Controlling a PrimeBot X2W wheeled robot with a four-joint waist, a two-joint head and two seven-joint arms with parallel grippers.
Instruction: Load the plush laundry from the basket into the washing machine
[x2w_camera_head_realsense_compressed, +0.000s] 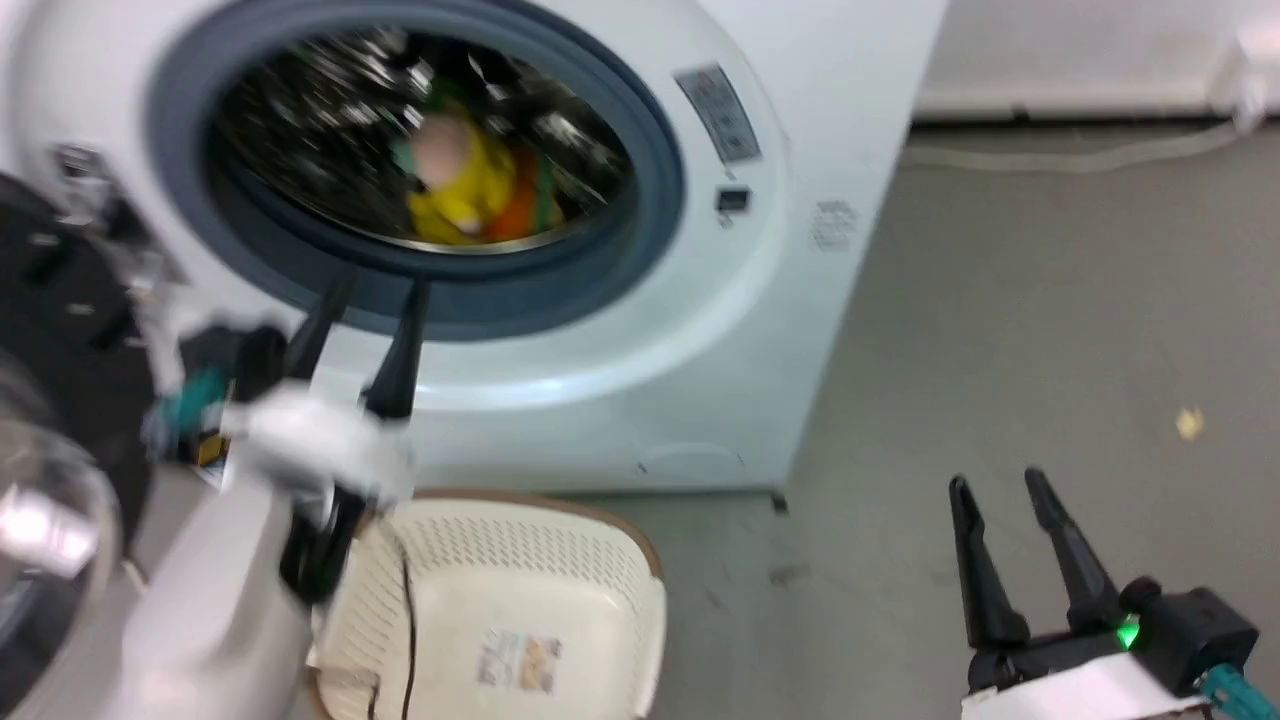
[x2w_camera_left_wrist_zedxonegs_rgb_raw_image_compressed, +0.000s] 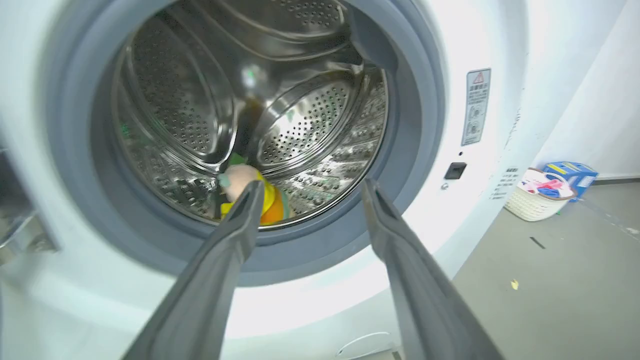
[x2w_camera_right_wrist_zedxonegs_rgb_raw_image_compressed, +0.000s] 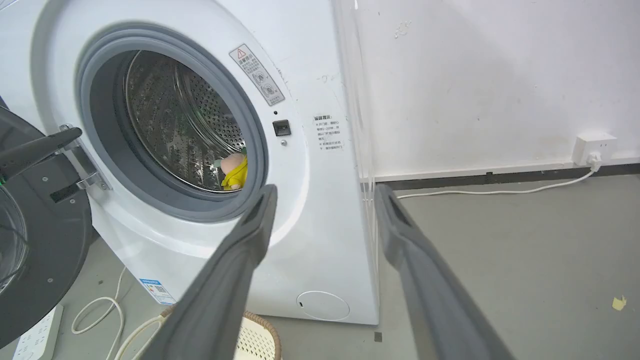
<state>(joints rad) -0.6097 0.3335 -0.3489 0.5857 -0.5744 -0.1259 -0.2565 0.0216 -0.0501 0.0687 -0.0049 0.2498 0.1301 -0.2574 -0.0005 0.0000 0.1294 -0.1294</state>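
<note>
Washer (x2w_camera_head_realsense_compressed: 640, 380) front-on, door (x2w_camera_right_wrist_zedxonegs_rgb_raw_image_compressed: 45, 250) swung open on its left side. Basket (x2w_camera_head_realsense_compressed: 560, 560) on floor just in front of washer, below the opening, sticker visible on inner bottom. L gripper (x2w_camera_head_realsense_compressed: 378, 288) at lower gasket, fingers apart, holding nothing. R gripper (x2w_camera_head_realsense_compressed: 997, 482) well above floor, well right of washer, fingers apart, empty. Plush (x2w_camera_head_realsense_compressed: 460, 185) lies inside drum at bottom, peach head, yellow + orange showing.

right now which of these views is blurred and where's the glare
Head view: motion-blurred throughout, the plush laundry in the drum and the left gripper smeared. Left wrist view: drum fairly sharp, but glare bleaches the washing machine front below the gasket. Right wrist view: sharpest, evenly lit; the fingers of the right gripper look soft.
</note>
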